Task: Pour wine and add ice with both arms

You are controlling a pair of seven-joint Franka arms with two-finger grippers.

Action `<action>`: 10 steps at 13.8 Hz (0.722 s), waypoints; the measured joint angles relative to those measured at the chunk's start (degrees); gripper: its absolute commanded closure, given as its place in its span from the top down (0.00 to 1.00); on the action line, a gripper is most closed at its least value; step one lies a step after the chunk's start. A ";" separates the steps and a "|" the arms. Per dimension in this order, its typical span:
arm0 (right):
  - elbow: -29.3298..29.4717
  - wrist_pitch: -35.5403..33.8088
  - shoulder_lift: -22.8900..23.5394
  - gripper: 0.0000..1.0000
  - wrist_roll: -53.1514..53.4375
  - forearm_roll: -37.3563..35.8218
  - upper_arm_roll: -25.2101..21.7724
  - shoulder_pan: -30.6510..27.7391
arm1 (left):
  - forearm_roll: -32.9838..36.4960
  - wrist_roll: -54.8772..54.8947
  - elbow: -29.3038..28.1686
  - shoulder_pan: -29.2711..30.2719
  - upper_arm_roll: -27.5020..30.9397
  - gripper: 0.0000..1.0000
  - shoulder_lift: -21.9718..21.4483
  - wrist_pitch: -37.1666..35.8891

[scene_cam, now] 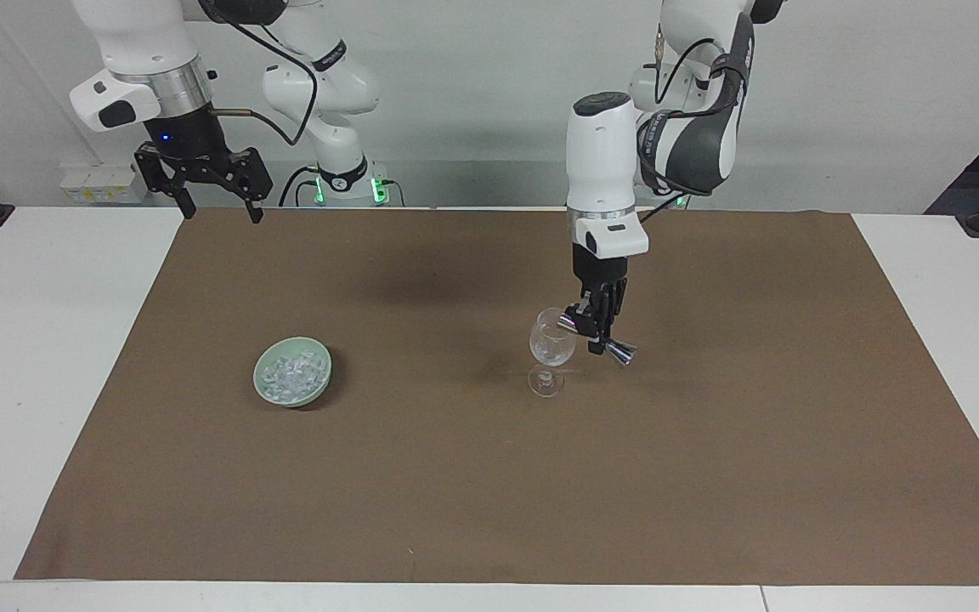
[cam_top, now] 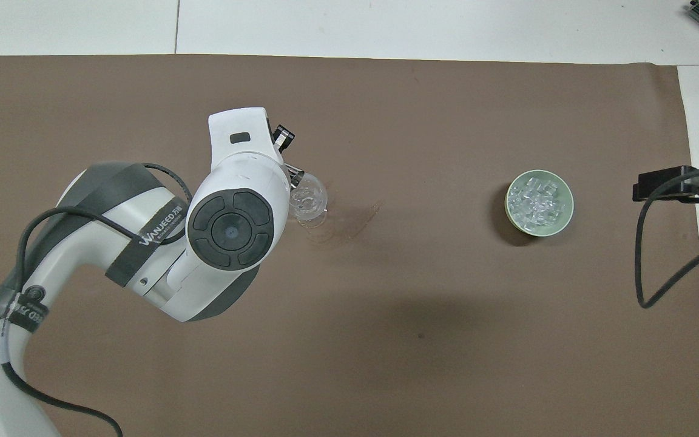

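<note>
From above, your left arm's white wrist housing covers most of the left tool (scene_cam: 598,327), so only the facing view shows its fingers clamped together on a small metal jigger (scene_cam: 602,334), tipped on its side with one mouth at the rim of the wine glass (scene_cam: 551,353). Whether any liquid is in the glass you cannot tell; it stands upright on the brown mat (scene_cam: 710,476) toward the left arm's end of the tabletop (scene_cam: 22,357). The ice (scene_cam: 291,378) sits heaped in a pale green bowl (cam_top: 562,218), well apart from the glass, toward the right arm's end and about as near the robots as the glass. Your right tool (scene_cam: 216,200) waits with fingers apart, high over the right arm's end of the mat, well clear of the bowl; in the overhead view only its dark tip shows, cut off at the frame edge. The mat between bowl and glass is open, as is the wide stretch farther from the robots.
</note>
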 measured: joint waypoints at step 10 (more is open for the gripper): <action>0.00 0.00 0.00 1.00 0.00 0.00 0.00 0.00 | 0.69 0.00 0.12 -0.13 0.00 0.00 0.01 -0.21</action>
